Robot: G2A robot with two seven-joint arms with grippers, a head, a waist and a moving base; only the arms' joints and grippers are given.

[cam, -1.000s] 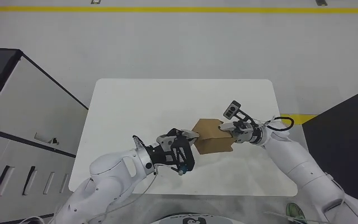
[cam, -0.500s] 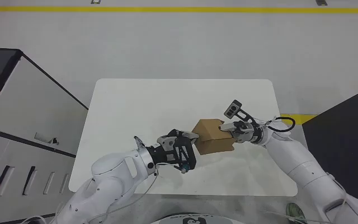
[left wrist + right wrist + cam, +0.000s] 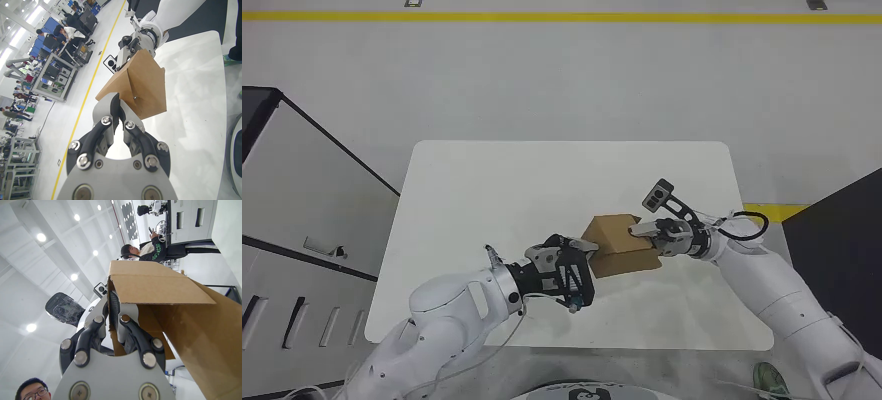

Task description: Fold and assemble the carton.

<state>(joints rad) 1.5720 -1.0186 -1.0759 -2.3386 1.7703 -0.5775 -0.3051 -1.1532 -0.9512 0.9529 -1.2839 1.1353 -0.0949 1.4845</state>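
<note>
**Carton gripped from one side, only part-formed**

- Location: the brown carton (image 3: 620, 245) sits over the robot-side half of the white tabletop (image 3: 492, 200), a little toward the robot's right, between the two arms. I cannot tell whether its lower edge touches the surface or hangs just above it.
- Left end effector (image 3: 118, 106): closed on nothing, its fingertips against the left side of the carton, with no panel between the two fingers. A push with shut fingertips like this probably steers a flap rather than carrying the weight.
- Right end effector (image 3: 113, 302): clamped on the opposite side, with the edge of a flap caught between its pads. Beyond its grip a top flap is folded over, and the open brown interior shows beneath that flap.
- Shape: the panels meet at slanted angles and a creased seam with a small gap crosses the face nearest the left arm. The body looks skewed, not square.
- Why held this way, as I read it: a grip on one side and shut fingertips against the other let one arm anchor the carton while the other bends a panel along its score line.
- Stage: mid-fold, judging by the loose flaps.
- Risk: the thin board could slip from or crumple in the right gripper's pinch if the left arm pushes too hard.
</note>
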